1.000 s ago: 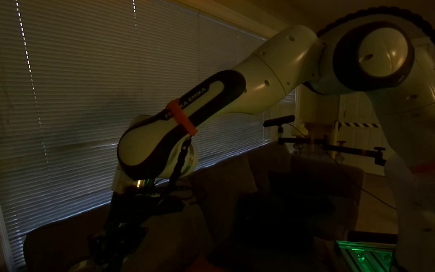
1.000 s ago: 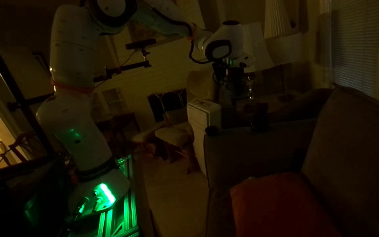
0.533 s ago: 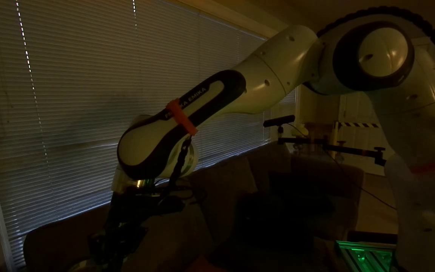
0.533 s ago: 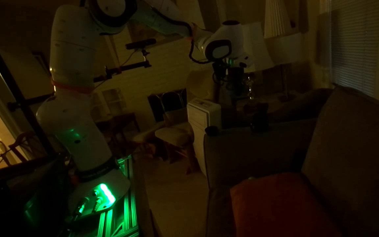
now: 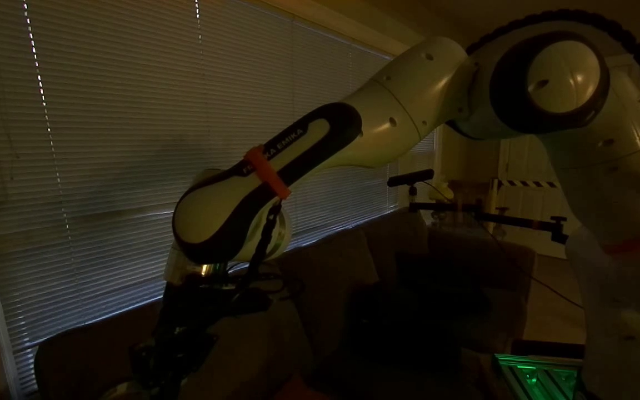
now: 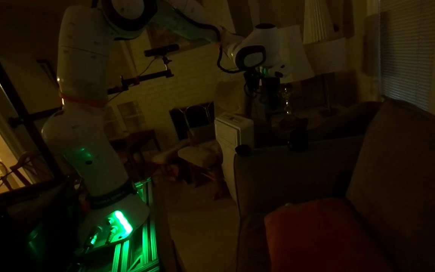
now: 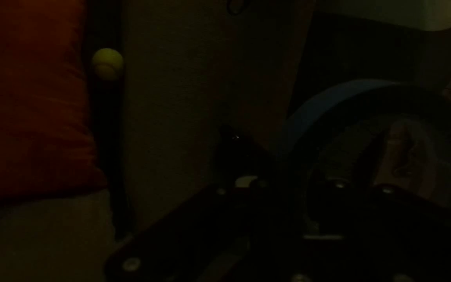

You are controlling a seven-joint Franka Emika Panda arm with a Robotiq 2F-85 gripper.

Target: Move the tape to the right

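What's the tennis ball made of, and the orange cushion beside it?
Tennis ball: probably matte felt, going by its yellow colour and curved seam; too dark to see fuzz.
Orange cushion: looks like soft, matte cloth, because it wrinkles near its edge.

A ball [image 7: 108,64] lies between cushion [image 7: 26,98] and armrest [image 7: 166,98].

The pale arm [image 5: 420,94] near me is wearing an orange band [image 5: 267,173] over black EMIKA trim [image 5: 346,120]; a ribbed cable [image 5: 567,15] is curving above, and screws [image 7: 132,264] are glinting on the dark gripper [image 7: 294,181].
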